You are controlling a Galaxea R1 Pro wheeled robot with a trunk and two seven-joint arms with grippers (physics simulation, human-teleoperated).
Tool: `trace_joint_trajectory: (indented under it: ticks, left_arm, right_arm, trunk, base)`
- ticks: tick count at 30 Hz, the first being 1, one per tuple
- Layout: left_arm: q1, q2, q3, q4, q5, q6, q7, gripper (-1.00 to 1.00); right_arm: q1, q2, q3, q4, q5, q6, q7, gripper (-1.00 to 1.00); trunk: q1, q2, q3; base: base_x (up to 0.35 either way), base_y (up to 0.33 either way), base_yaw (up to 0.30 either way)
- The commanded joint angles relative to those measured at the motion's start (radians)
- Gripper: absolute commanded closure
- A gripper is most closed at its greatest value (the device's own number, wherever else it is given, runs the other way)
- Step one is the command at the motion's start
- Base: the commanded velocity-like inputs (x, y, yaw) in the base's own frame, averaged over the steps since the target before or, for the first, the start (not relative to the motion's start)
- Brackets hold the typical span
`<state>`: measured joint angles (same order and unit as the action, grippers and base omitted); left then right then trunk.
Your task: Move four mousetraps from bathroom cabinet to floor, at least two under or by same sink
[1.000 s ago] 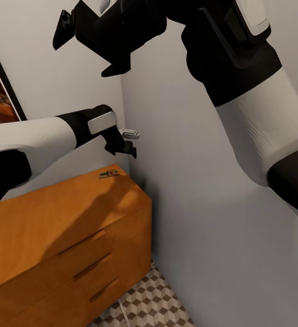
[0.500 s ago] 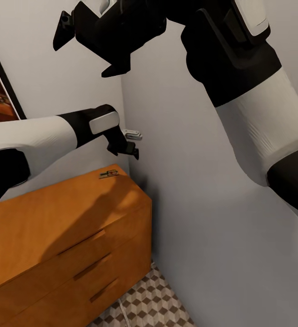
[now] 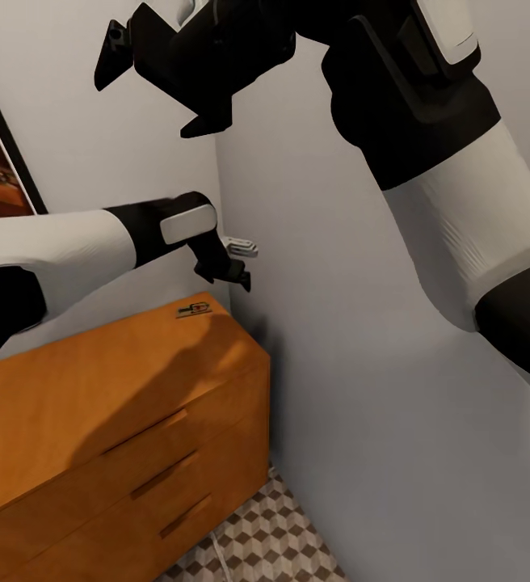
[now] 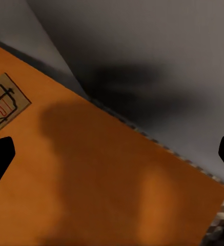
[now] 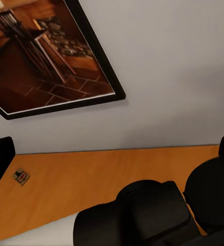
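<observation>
Up close, our left gripper (image 3: 237,271) hangs with its fingers spread wide and empty above the cabinet (image 3: 95,404). 1 mousetrap (image 3: 193,309) lies flat on that top near the wall corner. Our right gripper (image 3: 148,69) is raised, also parted and empty.

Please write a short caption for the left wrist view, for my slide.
Open left gripper above the orange cabinet top, one mousetrap lying near the wall corner.
</observation>
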<state>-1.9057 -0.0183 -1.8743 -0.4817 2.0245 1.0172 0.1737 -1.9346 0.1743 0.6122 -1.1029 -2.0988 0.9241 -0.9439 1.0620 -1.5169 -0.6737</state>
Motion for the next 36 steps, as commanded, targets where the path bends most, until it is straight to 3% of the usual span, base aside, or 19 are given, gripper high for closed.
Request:
trace_joint_trajectory:
  ticks: [1, 9, 17, 18, 30, 36]
  left_arm:
    - [-0.002, 0.001, -0.007, -0.004, 0.011, -0.001, 0.007, -1.0]
    - [-0.001, 0.023, -0.033, -0.019, 0.01, -0.001, 0.007, -1.0]
    - [-0.001, 0.085, -0.046, -0.055, 0.01, -0.002, 0.007, -1.0]
    - [0.0, 0.103, -0.05, -0.07, 0.01, -0.002, 0.007, -1.0]
    - [0.0, 0.204, -0.075, -0.138, 0.008, -0.003, 0.007, -1.0]
    - [-0.002, 0.224, -0.077, -0.15, 0.008, -0.004, 0.007, -1.0]
  right_arm:
    - [-0.001, 0.0, 0.0, 0.0, -0.009, 0.001, -0.01, -1.0]
    - [-0.001, 0.0, 0.002, 0.0, -0.009, 0.001, -0.01, -1.0]
    - [0.0, 0.0, 0.003, 0.0, -0.009, 0.001, -0.01, -1.0]
    - [0.004, 0.0, 0.003, 0.0, -0.009, 0.001, -0.01, -1.0]
    - [0.028, 0.0, 0.006, 0.0, -0.008, 0.001, -0.01, -1.0]
    - [0.03, 0.0, 0.007, 0.0, -0.007, 0.001, -0.009, -1.0]
  trunk:
    - [0.0, -0.001, -0.001]
    - [0.0, -0.001, -0.001]
    - [0.0, -0.001, -0.001]
    - [0.0, -0.001, -0.001]
    - [0.0, -0.001, -0.001]
    - [0.0, -0.001, -0.001]
  base:
    - [0.0, 0.0, 0.0]
    - [0.0, 0.0, 0.0]
    - [0.033, 0.022, 0.0]
    - [0.17, 0.116, 0.0]
    - [0.201, 0.098, 0.0]
    - [0.037, 0.013, 0.0]
